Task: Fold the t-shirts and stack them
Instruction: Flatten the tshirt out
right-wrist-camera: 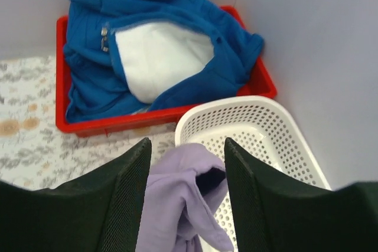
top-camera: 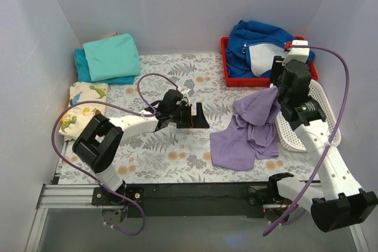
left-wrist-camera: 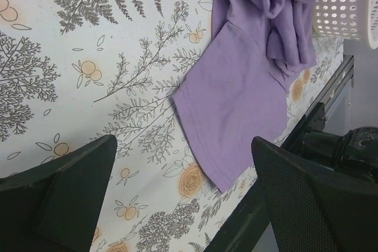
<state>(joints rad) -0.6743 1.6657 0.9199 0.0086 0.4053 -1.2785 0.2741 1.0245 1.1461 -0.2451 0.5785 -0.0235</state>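
Two folded tees [top-camera: 112,56] sit stacked beyond your open, empty left end effector [top-camera: 199,116]; your right end effector [top-camera: 275,90] is letting go of the unfolded lavender t-shirt [top-camera: 245,134].

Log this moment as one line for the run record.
right pincer: opening, letting go of lavender t-shirt, lifted, lower part on table | left pincer: open, empty | folded turquoise tees: stacked far-left corner

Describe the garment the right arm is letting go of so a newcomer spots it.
Right of centre on the fern-print tablecloth, beside the white perforated basket, a t-shirt is being let go by the right end effector. It is the only lavender garment, crumpled rather than folded.
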